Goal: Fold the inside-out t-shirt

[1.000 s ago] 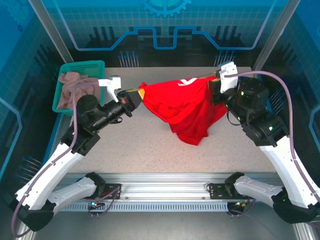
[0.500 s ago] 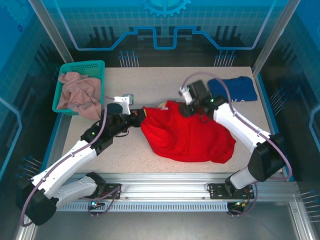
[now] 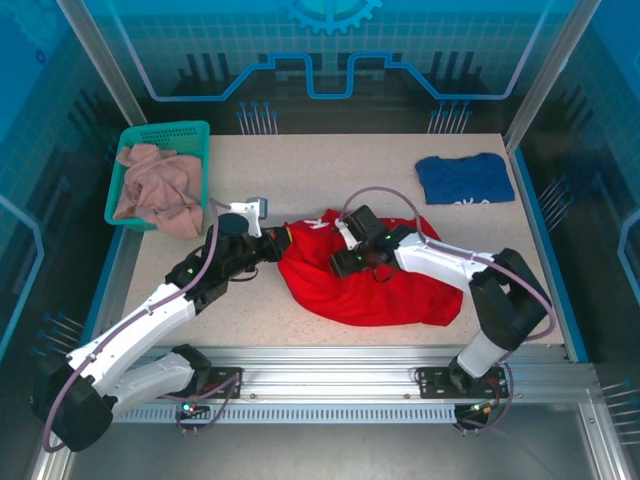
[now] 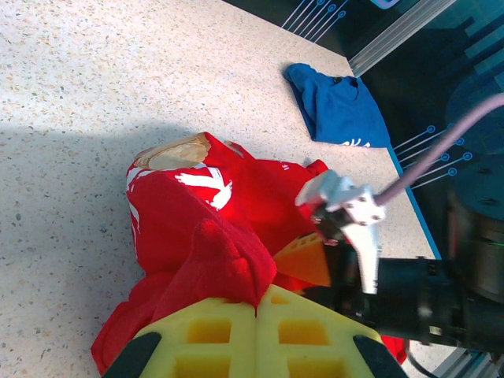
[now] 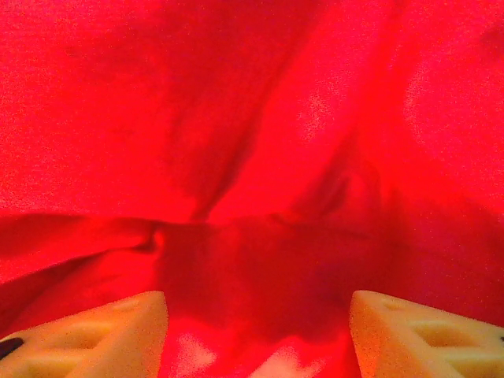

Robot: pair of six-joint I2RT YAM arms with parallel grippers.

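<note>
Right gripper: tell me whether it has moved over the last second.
Yes. The right gripper has left the back edge of the table, moving left and nearer, and hangs open over the red t-shirt.

Robot lab test cell: speckled table (image 3: pixel 300 170) boxed in by aluminium posts (image 3: pixel 100 60) and blue translucent panels (image 3: pixel 420 40), gear graphic (image 3: pixel 330 10) at 12 o'clock, two robot arms (image 3: pixel 140 325) bolted to an aluminium rail (image 3: pixel 330 385) at 6 o'clock

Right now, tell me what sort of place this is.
Probably a robot lab cell for garment-folding trials: a speckled table walled by blue printed panels, two arms bolted to an aluminium rail, a red t-shirt and a green basket of cloth.
</note>
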